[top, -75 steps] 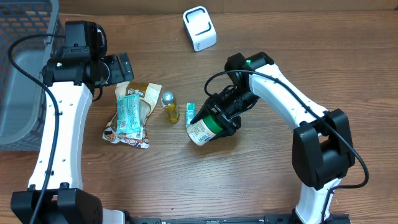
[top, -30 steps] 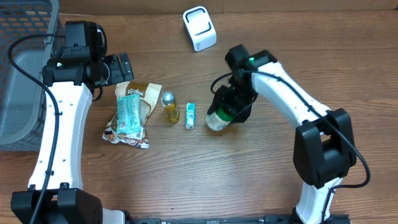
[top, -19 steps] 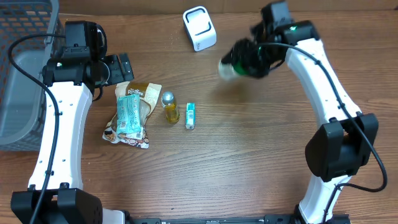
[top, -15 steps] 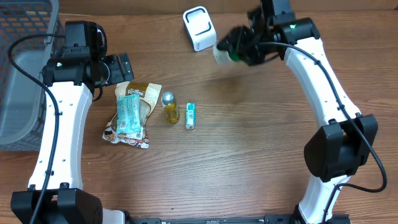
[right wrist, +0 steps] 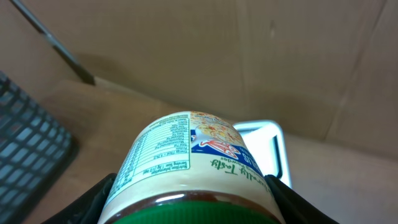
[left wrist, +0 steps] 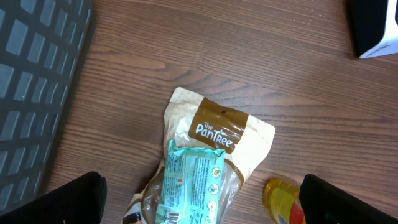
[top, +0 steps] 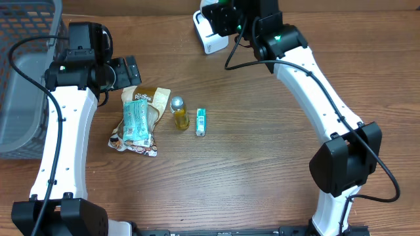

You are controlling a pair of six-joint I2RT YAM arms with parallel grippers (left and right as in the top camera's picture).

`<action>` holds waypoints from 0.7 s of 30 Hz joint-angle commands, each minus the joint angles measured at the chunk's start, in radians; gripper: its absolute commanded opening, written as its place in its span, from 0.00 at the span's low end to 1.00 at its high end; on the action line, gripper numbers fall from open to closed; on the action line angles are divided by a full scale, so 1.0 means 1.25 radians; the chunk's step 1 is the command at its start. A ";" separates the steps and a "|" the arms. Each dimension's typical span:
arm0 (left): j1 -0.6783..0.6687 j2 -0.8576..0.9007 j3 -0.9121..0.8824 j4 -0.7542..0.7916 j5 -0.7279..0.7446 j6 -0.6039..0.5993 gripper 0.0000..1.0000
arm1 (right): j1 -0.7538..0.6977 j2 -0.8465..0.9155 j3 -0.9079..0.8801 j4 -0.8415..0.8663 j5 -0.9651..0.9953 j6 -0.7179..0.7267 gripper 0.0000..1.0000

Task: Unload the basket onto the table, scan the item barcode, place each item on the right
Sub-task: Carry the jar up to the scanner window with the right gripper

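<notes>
My right gripper (top: 222,16) is raised at the table's far edge, shut on a jar (right wrist: 193,165) with a white printed label and a green lid. The jar hangs right over the white barcode scanner (top: 211,41), whose white face shows just behind it (right wrist: 268,142) in the right wrist view. Dark fingers (right wrist: 93,200) press on both sides of the jar near the lid. My left gripper (top: 126,71) stands open above the snack bags at the left, with nothing between its fingers (left wrist: 69,200).
A brown PanTree bag (left wrist: 219,129) lies under a teal pack (left wrist: 193,180). Right of them are a small yellow bottle (top: 179,115) and a teal tube (top: 201,122). A grey basket (top: 26,65) sits at the far left.
My right arm lifted the jar from the table's middle and carried it back until it reached the scanner. The left arm has not moved.
</notes>
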 commanded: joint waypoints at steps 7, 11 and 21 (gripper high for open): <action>0.001 0.001 0.020 -0.001 0.004 -0.005 1.00 | -0.004 0.110 0.017 0.140 0.063 -0.050 0.05; 0.001 0.001 0.020 -0.001 0.004 -0.005 1.00 | -0.004 0.185 0.017 0.239 0.064 -0.050 0.05; 0.001 0.001 0.020 -0.001 0.004 -0.005 1.00 | -0.004 0.273 0.017 0.386 0.064 -0.050 0.05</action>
